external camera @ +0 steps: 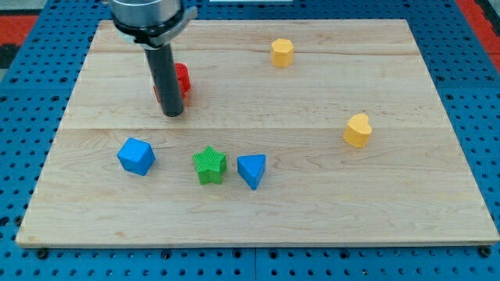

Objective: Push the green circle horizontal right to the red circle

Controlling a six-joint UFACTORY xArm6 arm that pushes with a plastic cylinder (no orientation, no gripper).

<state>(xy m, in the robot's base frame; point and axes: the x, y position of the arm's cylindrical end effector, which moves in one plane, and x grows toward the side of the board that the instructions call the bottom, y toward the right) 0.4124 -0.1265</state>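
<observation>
Rod tip (173, 114) rested on the pale wooden board (312, 211), touching or just in front of the red block (183, 78)

The arm carried no fingers, only a dark rod, so nothing could open or grip. The red block's shape was half hidden behind the rod. The only green piece was a ridged green star-shaped block (209, 165), below the tip, between the blue cube (136, 155) and the blue triangular block (251, 169). A good push probably meant rounding the star and driving it up and to the right of the red block without nudging the blue triangular block. No containers showed
</observation>
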